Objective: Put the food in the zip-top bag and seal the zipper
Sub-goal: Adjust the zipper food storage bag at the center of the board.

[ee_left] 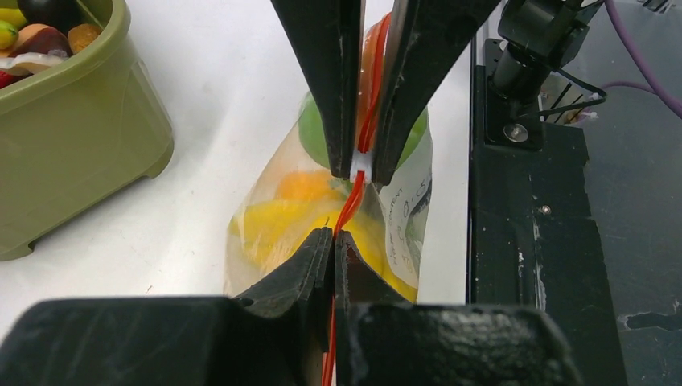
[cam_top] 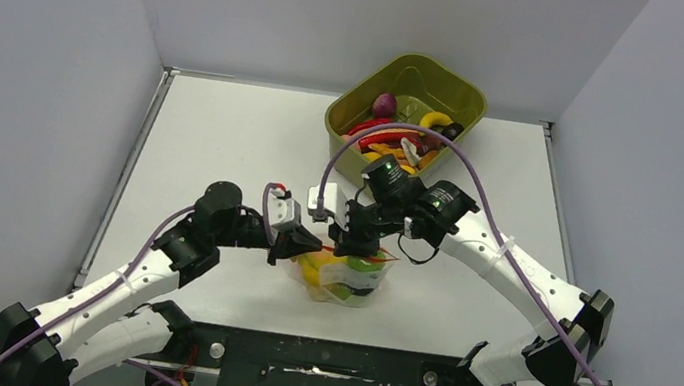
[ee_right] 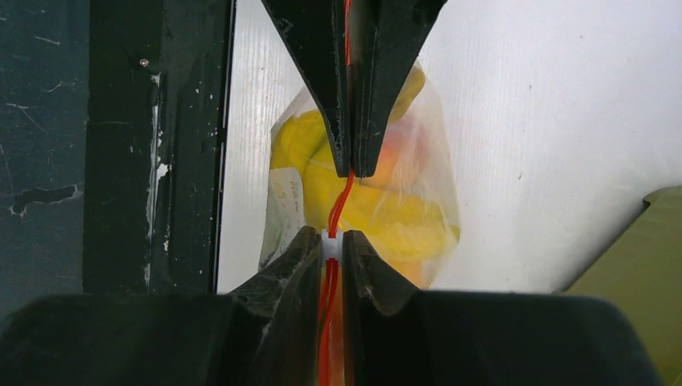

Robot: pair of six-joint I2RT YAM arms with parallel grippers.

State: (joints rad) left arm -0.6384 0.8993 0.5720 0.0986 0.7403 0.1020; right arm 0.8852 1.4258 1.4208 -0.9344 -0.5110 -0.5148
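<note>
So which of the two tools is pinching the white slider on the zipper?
The right tool: the white slider sits between its tips, while the left tool grips only the bare orange zipper.

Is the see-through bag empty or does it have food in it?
It has food: yellow, orange and green pieces show through the clear zip-top bag.

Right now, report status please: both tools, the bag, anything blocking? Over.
Left tool shut on the zipper. Right tool shut on it too, at the white slider. Zip-top bag holds food. Nothing blocking; green tub stands apart.
</note>
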